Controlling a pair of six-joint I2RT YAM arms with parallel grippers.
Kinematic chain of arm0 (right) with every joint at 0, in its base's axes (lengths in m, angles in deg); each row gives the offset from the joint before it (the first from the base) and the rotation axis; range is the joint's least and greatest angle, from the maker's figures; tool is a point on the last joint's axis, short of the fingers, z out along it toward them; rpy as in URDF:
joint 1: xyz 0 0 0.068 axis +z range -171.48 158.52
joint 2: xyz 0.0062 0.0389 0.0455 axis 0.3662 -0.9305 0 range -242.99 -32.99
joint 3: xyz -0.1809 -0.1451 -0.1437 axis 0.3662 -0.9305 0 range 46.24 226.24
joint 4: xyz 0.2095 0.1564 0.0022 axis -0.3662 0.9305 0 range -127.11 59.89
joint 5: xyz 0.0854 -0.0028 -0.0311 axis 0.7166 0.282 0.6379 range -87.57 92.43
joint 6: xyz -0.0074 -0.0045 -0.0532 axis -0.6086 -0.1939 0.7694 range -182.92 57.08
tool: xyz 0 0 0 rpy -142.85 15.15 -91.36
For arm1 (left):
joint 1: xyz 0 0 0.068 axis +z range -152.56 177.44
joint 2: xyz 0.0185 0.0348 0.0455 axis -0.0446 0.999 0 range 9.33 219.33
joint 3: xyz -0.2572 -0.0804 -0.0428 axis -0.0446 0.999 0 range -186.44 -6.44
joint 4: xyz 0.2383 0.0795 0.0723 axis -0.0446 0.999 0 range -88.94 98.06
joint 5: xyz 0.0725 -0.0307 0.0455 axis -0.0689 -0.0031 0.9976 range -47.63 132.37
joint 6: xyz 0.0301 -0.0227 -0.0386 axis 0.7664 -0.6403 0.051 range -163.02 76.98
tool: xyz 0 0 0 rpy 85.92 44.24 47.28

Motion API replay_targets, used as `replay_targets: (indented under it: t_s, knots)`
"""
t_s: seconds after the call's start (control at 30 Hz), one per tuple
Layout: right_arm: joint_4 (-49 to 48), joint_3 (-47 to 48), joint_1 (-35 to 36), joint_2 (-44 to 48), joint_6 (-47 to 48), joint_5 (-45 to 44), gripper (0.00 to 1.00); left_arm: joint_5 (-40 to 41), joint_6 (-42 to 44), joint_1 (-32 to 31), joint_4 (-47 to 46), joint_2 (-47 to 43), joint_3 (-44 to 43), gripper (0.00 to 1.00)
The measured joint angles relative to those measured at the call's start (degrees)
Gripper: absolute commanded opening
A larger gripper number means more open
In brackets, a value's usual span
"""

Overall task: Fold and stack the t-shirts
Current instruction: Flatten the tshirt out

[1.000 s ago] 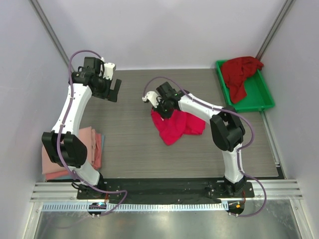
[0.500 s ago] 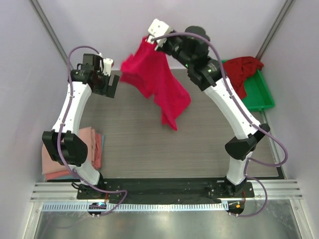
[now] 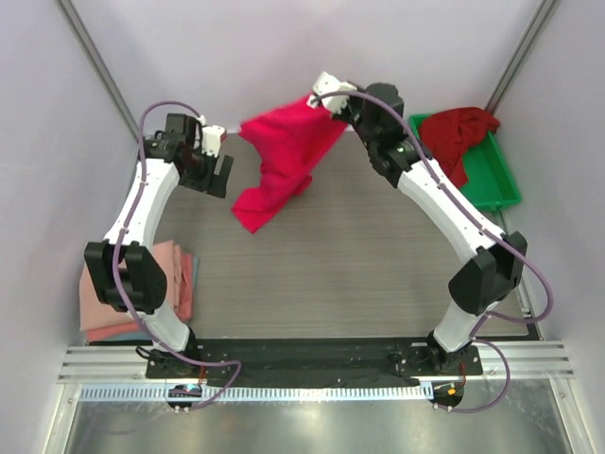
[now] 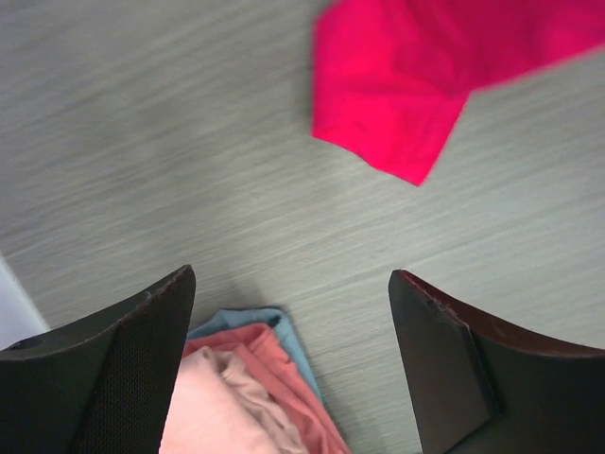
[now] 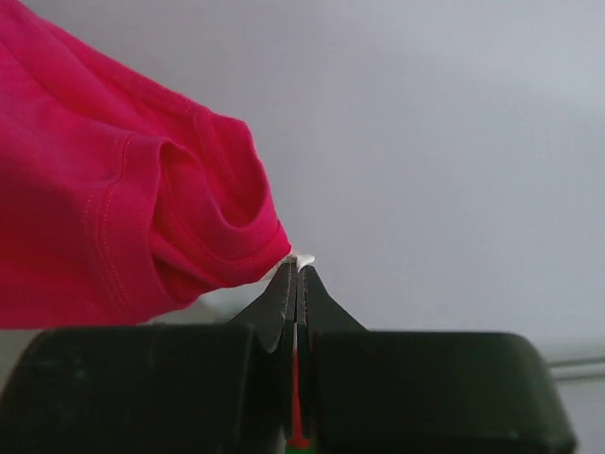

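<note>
My right gripper [image 3: 331, 97] is raised high at the back and shut on an edge of the bright pinkish-red t-shirt [image 3: 281, 151], which hangs down and to the left in the air; the right wrist view shows its cloth [image 5: 113, 227] pinched between the closed jaws [image 5: 298, 270]. My left gripper [image 3: 223, 173] is open and empty beside the shirt's lower end; the left wrist view shows the shirt's corner [image 4: 406, 85] ahead of its spread fingers [image 4: 444, 378]. Pale salmon-pink folded shirts [image 3: 128, 293] lie stacked at the left edge. A darker crimson t-shirt [image 3: 456, 137] lies crumpled in the tray.
A green plastic tray [image 3: 496, 184] sits at the back right of the grey table [image 3: 359, 274]. The folded stack in the left wrist view [image 4: 236, 397] has a light blue layer at its edge. Pale walls close in the back and both sides.
My right arm lifted the pinkish-red shirt off the table high into the air, then swung it; the hanging cloth now trails to the left. My left gripper shifted slightly right.
</note>
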Motion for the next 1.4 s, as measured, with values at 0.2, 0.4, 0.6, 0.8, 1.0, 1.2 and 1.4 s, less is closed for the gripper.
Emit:
replay_targets:
  t_s: [0.2, 0.4, 0.6, 0.8, 1.0, 1.2, 1.4]
  knots:
    - [3.10, -24.87, -6.84, -0.15, -2.64, -2.40, 0.01, -4.55, 1.40, -2.47, -2.19, 6.29, 3.76, 0.76]
    - [5.53, -30.08, -8.66, 0.17, -4.59, -3.41, 0.01, -7.85, 1.11, -4.55, -3.67, 19.08, 1.36, 0.68]
    - [4.17, -30.05, -8.20, 2.16, -6.23, -3.39, 0.01, -10.99, -0.20, -4.74, -3.50, 26.84, -4.31, 0.56]
    - [4.11, -30.05, -8.22, 2.25, -7.45, -3.34, 0.01, -11.30, -0.90, -5.77, -3.50, 32.70, -11.85, 0.00]
    - [4.55, -25.27, -8.22, -0.57, -9.09, -2.97, 0.01, -10.12, 0.15, -6.14, -2.29, 34.38, -17.77, 0.00]
    - [4.98, -10.34, -8.96, -7.76, -12.68, -3.10, 0.01, -8.92, 3.06, -5.22, -0.72, 29.49, -27.91, 0.00]
    - [2.91, -9.66, -10.78, -4.31, -14.40, -3.21, 0.01, -9.75, 9.22, -6.01, 3.30, 11.72, -27.15, 0.08]
